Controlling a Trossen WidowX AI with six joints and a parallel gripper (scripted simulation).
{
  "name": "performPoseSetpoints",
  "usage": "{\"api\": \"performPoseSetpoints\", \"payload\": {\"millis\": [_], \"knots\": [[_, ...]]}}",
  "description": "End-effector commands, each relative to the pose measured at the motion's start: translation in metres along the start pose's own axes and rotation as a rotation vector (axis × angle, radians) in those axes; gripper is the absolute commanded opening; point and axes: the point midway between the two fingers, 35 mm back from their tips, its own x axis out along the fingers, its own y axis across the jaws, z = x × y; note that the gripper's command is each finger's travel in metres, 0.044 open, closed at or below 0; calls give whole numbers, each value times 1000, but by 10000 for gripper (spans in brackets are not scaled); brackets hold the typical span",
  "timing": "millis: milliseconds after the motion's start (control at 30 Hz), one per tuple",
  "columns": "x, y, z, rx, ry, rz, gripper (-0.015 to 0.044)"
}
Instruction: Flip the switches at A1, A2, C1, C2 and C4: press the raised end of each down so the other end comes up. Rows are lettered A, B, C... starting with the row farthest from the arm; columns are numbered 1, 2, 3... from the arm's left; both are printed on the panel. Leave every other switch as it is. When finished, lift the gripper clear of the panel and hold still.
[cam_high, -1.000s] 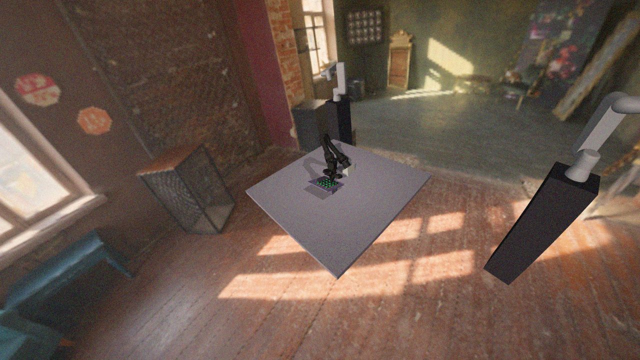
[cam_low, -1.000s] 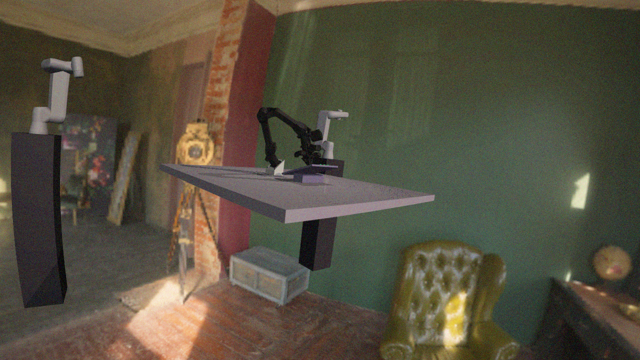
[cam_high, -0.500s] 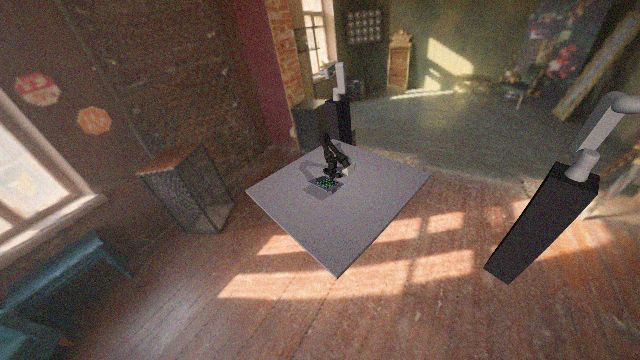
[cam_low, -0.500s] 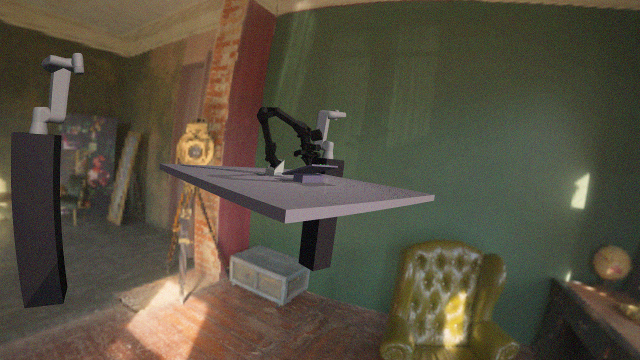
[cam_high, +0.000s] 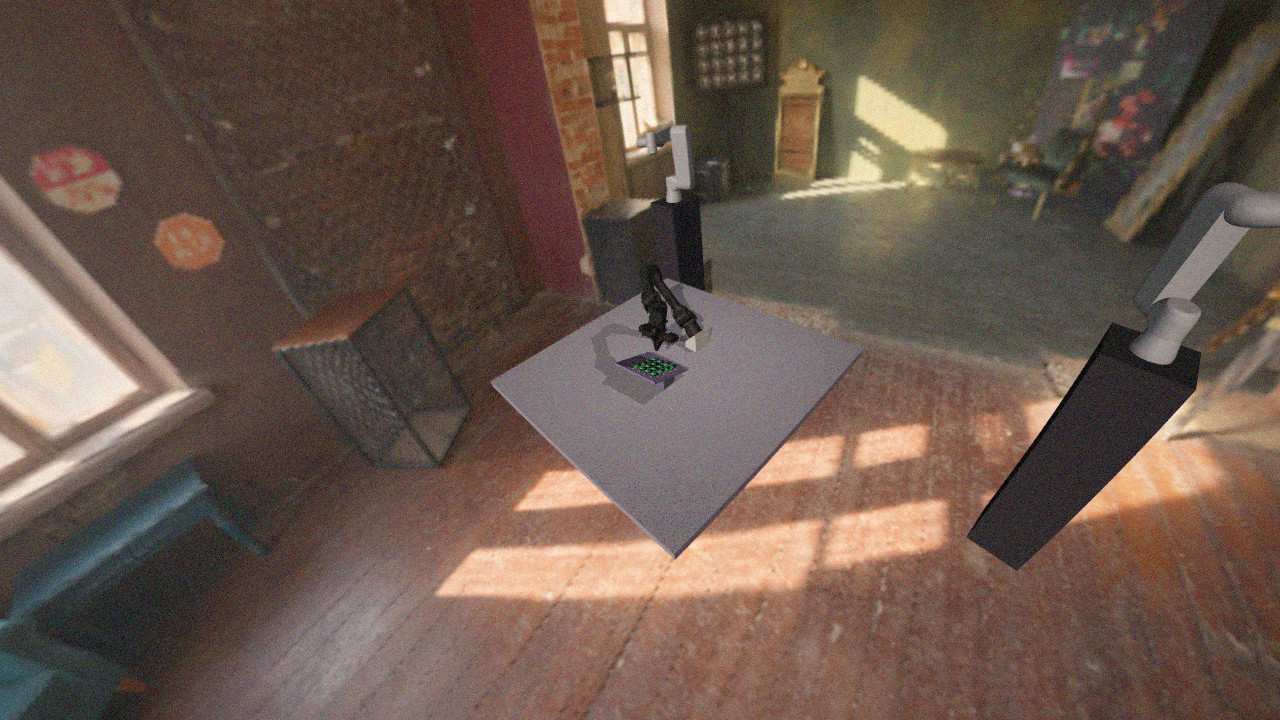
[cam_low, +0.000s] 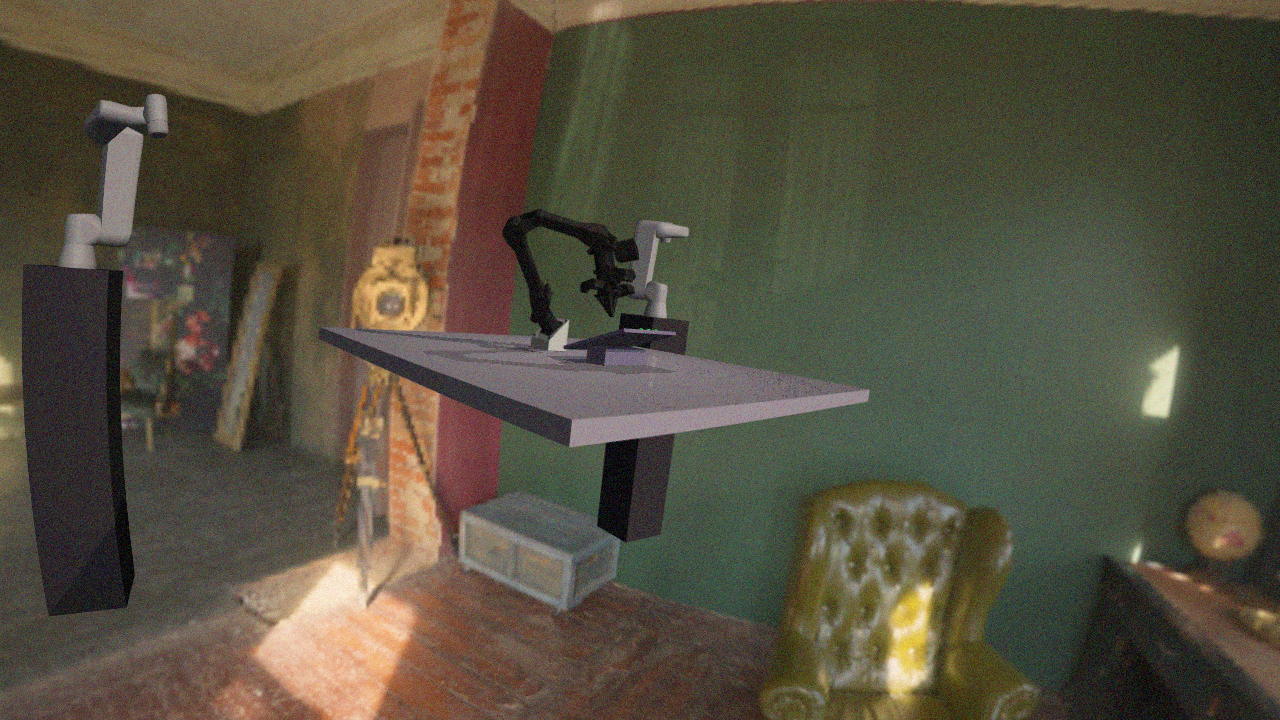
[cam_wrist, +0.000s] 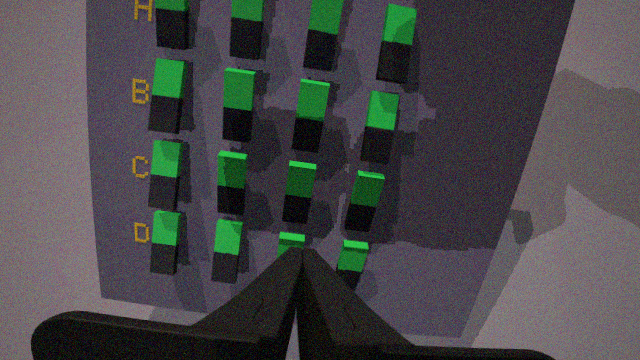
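The tilted purple panel holds green-and-black rocker switches. My gripper is shut and empty, hanging a little above the panel, over D3 in the wrist view. Switches C2 and C4 show a lit edge on the green far end, which seems raised, as does C3. C1 shows a flat bright green half; its black near end seems raised. A1 and A2 are cut off at the top, so their tilt is unclear. My fingers partly hide D3.
The panel stands on the grey table, in front of my arm's white base. Two grey arms stand on black pedestals beyond the table's edges.
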Motion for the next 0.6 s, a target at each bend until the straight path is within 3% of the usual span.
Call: {"api": "performPoseSetpoints", "payload": {"millis": [0, 133, 267, 567], "knots": [[-4, -32, 8, 13, -10, -5, 0], [-1, -32, 9, 13, -8, -5, 0], [31, -33, 10, 14, 15, -6, 0], [31, -33, 10, 14, 15, -6, 0]]}}
